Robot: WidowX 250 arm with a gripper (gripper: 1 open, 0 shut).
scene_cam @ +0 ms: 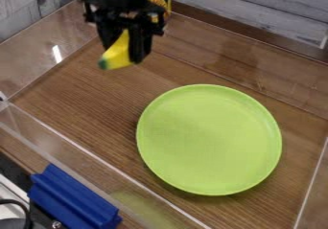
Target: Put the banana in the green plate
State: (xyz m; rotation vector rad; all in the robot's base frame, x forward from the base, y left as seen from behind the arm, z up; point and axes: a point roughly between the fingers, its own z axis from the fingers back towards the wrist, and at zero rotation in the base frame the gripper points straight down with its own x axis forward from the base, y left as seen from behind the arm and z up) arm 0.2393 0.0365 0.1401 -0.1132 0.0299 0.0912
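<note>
1. Yellow banana [117,55] hangs in the air, pinched between the closed fingers of the gripper [128,49], well clear of the wooden tabletop [77,127].
2. From the gripper, the green plate [209,139] lies toward about five o'clock in the view, lower and to the right, well apart from the held fruit.
3. The banana's long axis slants, its lower tip pointing down toward seven o'clock and its upper part running up between the fingers.
4. My guess is the carry has to sweep right and toward the camera before any lowering, since the plate's near rim is not yet beneath the fruit.
5. The banana's upper end is hidden inside the black fingers, so I cannot see how much of it is clamped.
6. The arm is cut off at the top edge; a can [156,5] behind it is mostly blocked, and a blue object [71,206] sits at seven o'clock.
</note>
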